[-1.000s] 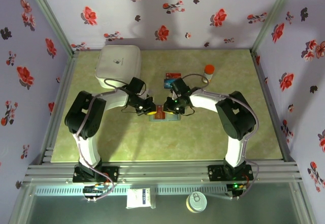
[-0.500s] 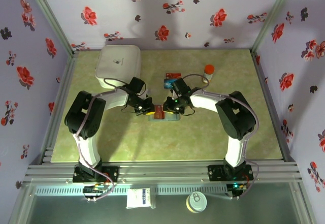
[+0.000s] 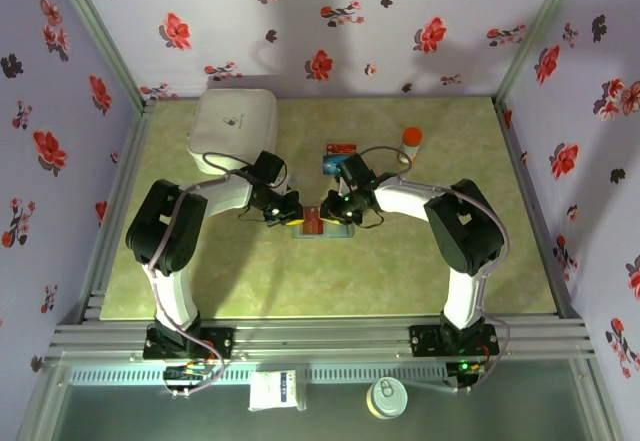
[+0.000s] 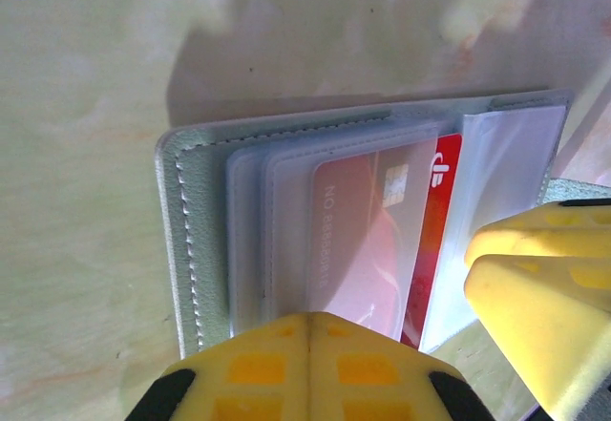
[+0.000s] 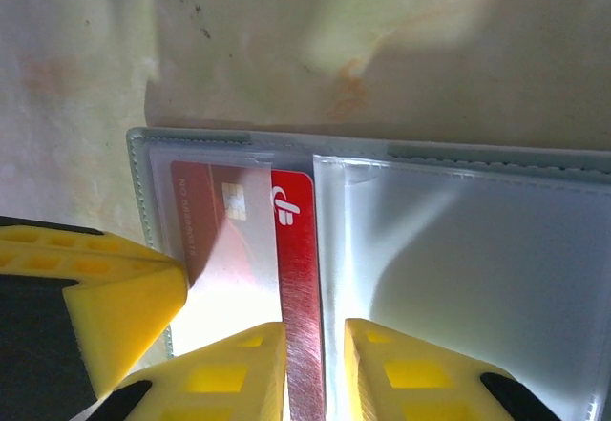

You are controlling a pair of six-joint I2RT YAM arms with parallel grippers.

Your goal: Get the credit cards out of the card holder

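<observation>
— Well, where now with the card holder (image 3: 335, 231)?

— Flat and open on the surface (image 3: 240, 281), between the two arms; holds one red card (image 5: 224, 216), slid partly out of a clear sleeve (image 4: 286, 240).

— And the jaws?

— On the left gripper (image 4: 307, 337), closed together, nothing seen between, tips at the holder's near edge; on the right gripper (image 5: 313, 337), parted a little, with the card's bare red strip in the gap; cannot tell whether pinched yet.

— Best way on, then?

— Probably: pin the panel down with the left tips to stop any dragging; close the right jaws on the bare strip only, never on the sleeve film; pull flat and straight along the pocket, slowly; lift only once clear of the mouth.

— And afterwards?

— Lay down beside the blue-teal card (image 3: 330, 164) and the other red card (image 3: 342, 147), both already out, farther back on the surface; look through the remaining pockets for more.
</observation>
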